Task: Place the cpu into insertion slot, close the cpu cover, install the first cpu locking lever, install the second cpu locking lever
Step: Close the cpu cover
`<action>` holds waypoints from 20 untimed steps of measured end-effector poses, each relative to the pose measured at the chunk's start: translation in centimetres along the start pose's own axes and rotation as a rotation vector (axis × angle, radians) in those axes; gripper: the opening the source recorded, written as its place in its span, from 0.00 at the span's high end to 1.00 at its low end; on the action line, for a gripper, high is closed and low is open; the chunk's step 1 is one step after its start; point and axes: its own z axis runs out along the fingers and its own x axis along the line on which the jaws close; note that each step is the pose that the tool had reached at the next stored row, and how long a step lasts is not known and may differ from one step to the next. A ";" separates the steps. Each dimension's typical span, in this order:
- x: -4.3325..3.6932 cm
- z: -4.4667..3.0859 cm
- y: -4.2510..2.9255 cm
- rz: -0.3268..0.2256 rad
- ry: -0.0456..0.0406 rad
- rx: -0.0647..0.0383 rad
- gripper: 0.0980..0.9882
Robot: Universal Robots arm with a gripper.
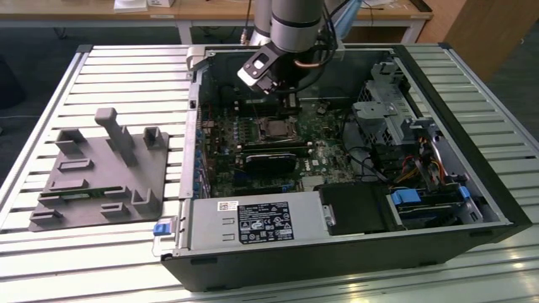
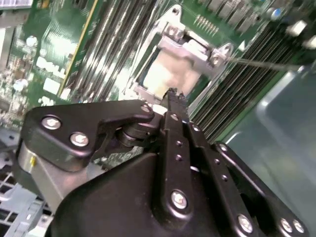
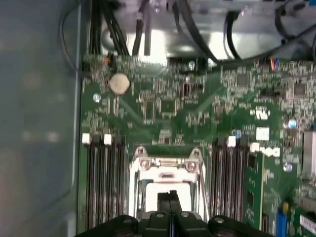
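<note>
The insertion slot point(image 1: 274, 129) sits mid-motherboard inside the open computer case. In both wrist views the silver cpu cover point(image 3: 168, 165) point(image 2: 190, 47) lies flat over it. The dull silver cpu point(image 3: 165, 185) point(image 2: 165, 74) shows through the cover's square opening. A thin metal locking lever point(image 2: 266, 63) point(image 3: 204, 185) runs along one side of the socket; whether it is latched I cannot tell. My gripper point(image 1: 284, 104) point(image 2: 172, 95) point(image 3: 170, 196) hangs just above the socket's edge, black fingers pressed together with nothing between them.
Long black memory slots point(image 3: 103, 182) flank the socket on both sides. A black card point(image 1: 271, 158) lies just in front of the socket. Drive cages and cables point(image 1: 396, 120) fill the case at the exterior view's right. A grey fixture block point(image 1: 101, 170) stands on the slatted table at the exterior view's left.
</note>
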 end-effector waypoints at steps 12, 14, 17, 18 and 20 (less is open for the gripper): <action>0.00 1.68 -2.55 0.000 0.0001 0.001 0.99; 0.00 2.00 -2.66 0.000 0.0001 0.001 0.99; 0.02 2.36 -2.73 0.000 0.0000 0.001 0.99; 0.03 2.45 -2.74 0.000 0.0001 0.001 0.99; 0.04 2.62 -2.74 0.000 0.0002 0.001 0.99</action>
